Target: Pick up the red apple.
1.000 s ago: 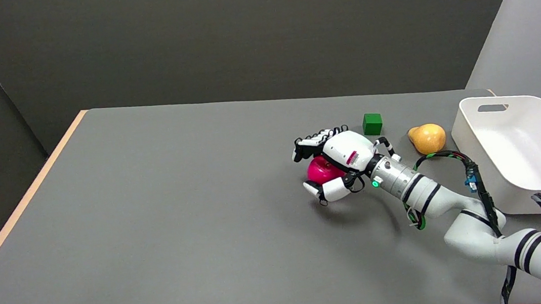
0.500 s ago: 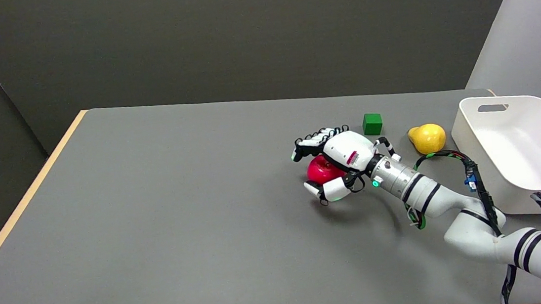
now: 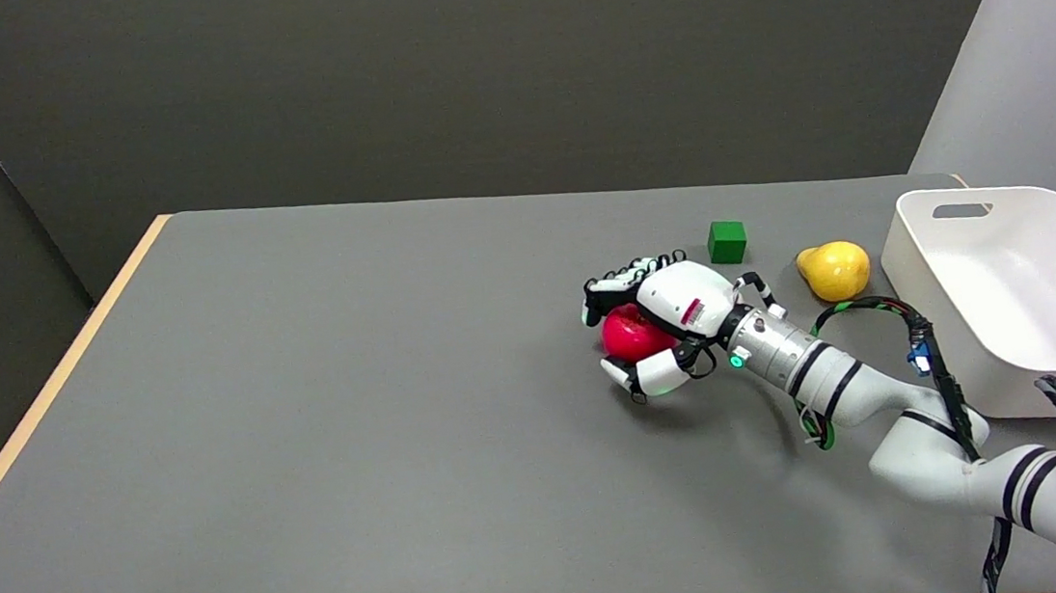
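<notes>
The red apple (image 3: 627, 335) lies on the grey table (image 3: 354, 400), right of centre. My right hand (image 3: 675, 316) covers it from the right, reaching in from the lower right. The fingers (image 3: 609, 287) curl over the apple's far side and the thumb (image 3: 647, 377) presses against its near side, so the hand grips the apple. Only the apple's left part shows; the palm hides the remainder. The apple appears to rest on the table surface.
A green cube (image 3: 726, 242) stands just behind the hand. A yellow pear (image 3: 836, 271) lies to the right of it. A white bin (image 3: 1000, 367) sits at the table's right edge, close to my forearm. The table's left edge has a wooden rim.
The fingers have curled in tighter over the apple's far side and the thumb has closed in against its near side. The hand has shifted slightly to the right.
</notes>
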Controlling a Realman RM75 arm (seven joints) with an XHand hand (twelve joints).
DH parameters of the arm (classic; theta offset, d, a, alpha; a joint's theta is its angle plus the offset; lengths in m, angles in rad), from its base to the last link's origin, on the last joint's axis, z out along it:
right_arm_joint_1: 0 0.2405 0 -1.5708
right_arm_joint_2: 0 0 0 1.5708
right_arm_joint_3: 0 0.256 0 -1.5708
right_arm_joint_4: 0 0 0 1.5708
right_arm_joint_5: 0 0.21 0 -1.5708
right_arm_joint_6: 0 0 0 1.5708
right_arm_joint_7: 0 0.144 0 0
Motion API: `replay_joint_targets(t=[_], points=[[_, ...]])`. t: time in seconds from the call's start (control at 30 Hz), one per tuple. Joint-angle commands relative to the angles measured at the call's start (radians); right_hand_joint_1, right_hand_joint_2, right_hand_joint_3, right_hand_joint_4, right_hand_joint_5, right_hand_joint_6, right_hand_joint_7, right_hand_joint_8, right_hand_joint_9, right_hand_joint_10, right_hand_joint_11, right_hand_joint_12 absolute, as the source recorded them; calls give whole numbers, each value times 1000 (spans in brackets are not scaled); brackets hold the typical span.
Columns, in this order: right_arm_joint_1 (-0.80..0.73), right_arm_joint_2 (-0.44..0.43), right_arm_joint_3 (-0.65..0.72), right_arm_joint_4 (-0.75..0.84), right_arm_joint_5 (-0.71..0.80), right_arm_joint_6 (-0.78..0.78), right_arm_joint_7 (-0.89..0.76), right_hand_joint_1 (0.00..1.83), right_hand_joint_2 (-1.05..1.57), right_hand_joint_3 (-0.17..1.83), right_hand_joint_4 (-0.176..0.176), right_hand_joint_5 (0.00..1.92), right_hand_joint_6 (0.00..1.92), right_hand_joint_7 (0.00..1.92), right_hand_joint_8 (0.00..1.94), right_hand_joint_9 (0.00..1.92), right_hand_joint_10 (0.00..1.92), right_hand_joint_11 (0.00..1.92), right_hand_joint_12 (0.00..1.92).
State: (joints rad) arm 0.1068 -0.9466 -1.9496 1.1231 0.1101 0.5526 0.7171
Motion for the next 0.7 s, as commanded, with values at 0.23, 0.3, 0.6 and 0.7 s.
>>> replay_joint_targets(t=[0.23,0.3,0.6,0.7], points=[[6,-13,-1,-77,2,71,-8,867,1075,437,165,679,1525,788,1037,761,1323,617,1818],[7,-14,-1,-82,2,82,-8,915,1015,525,118,719,1509,856,1126,822,1362,513,1921],[13,-24,7,-89,9,174,-8,960,797,942,99,808,1596,763,1941,907,1921,332,1921],[22,-24,10,-74,47,232,-8,899,761,857,35,871,1789,793,1941,910,1921,393,1921]])
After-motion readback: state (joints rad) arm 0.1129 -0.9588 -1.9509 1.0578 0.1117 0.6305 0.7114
